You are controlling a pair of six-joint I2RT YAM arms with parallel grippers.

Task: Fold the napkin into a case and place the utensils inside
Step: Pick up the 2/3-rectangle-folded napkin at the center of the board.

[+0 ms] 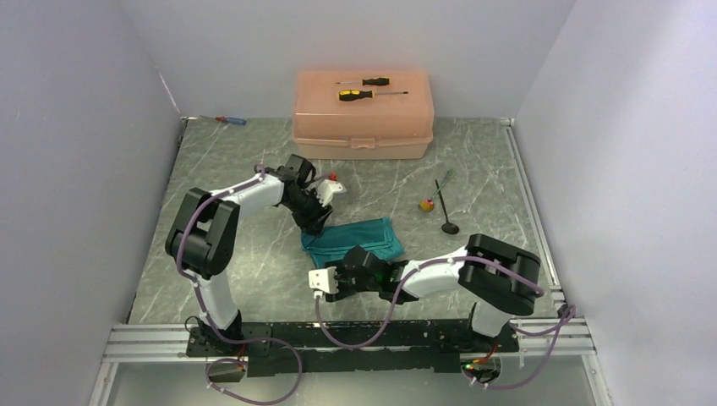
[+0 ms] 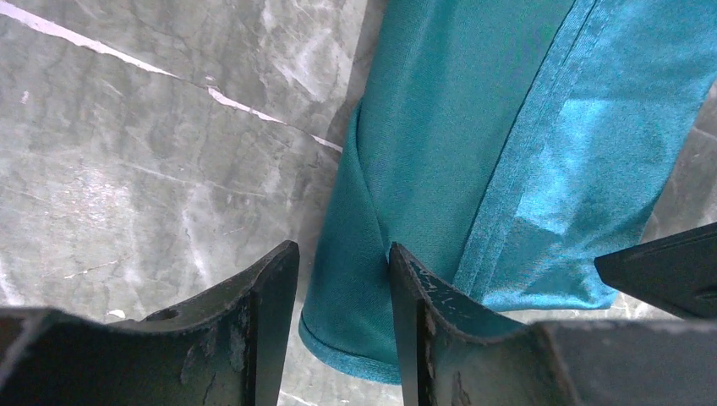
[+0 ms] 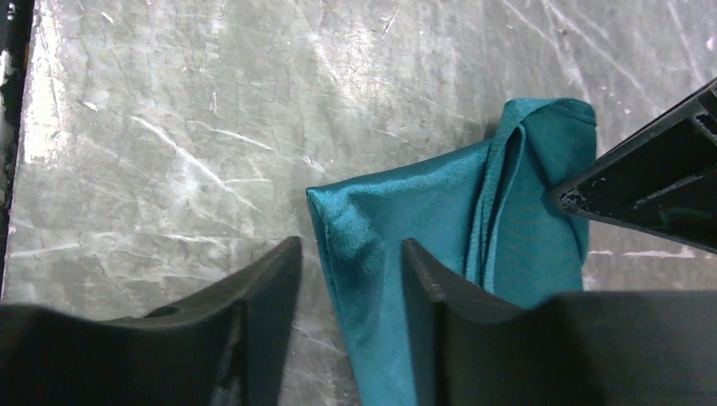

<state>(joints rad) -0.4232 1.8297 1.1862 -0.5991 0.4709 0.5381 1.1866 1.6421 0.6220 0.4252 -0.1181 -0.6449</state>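
Mid-bench [image 1: 490, 161], grey marbled surface, pale walls on three sides, metal rail along the near edge. Peach box [image 1: 363, 118] sits against the back wall, lid shut, with two yellow-and-black screwdrivers [image 1: 372, 89] on top.

Napkin [image 1: 362, 238]: teal, thin, with a sheen. It is folded into a thick band near centre, running from lower left up to the right. The wrist views show a hemmed border strip, layered folds and a rounded folded edge. It is not yet a narrow pouch.

Left tool [image 1: 314, 227] is down at the napkin's far-left end. Its jaws are narrowly parted, with the folded edge filling the gap between them. I cannot tell whether it pinches the cloth or only straddles it.

Right tool [image 1: 357, 256] is at the near-left corner. It shows the same narrow gap with the cloth corner between the jaws, and its grip cannot be told either. The two tools are close together, and each shows in the other's wrist view.

Spoon [image 1: 446, 213] and fork [image 1: 443, 179] lie to the right of the napkin, well apart from it. A small yellow-and-red object [image 1: 427, 204] sits just beside them.

Open bench lies left of the napkin and along the right side. A red-and-blue screwdriver [image 1: 230, 120] lies in the far-left corner.
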